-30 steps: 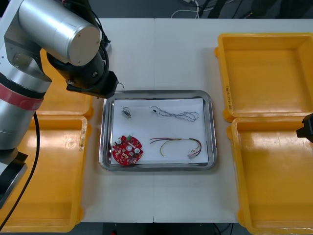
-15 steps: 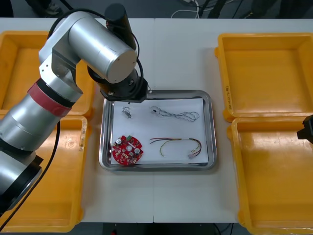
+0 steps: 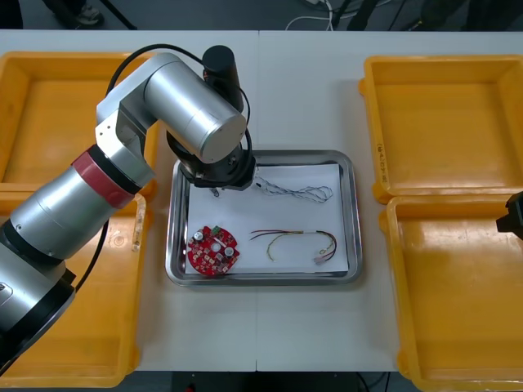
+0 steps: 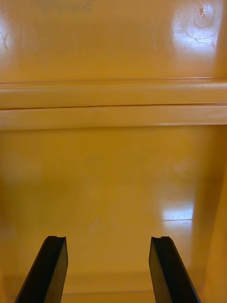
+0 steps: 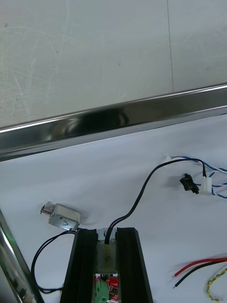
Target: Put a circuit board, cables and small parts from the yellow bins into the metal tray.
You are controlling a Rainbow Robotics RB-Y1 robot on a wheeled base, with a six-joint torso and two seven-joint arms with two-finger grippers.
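Two left fingers (image 5: 85, 265) over the tray (image 5: 118, 120) clench a mostly hidden solenoid with a black cable, seemingly; right fingers (image 4: 49, 270) spread.

Our left arm (image 3: 188, 114) is a chain of thick silver-grey cylinders, with a red band (image 3: 106, 175) round one segment, a black cap (image 3: 219, 61) at a joint and a thin black cord (image 3: 135, 55) looping alongside. The fingers of our left gripper (image 5: 106, 230) and right gripper (image 4: 109, 239) are flat black bars.

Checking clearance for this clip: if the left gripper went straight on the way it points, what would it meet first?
The left gripper, shut on a small part with a black cable, would likely meet the metal tray's white floor first; depth is unclear.
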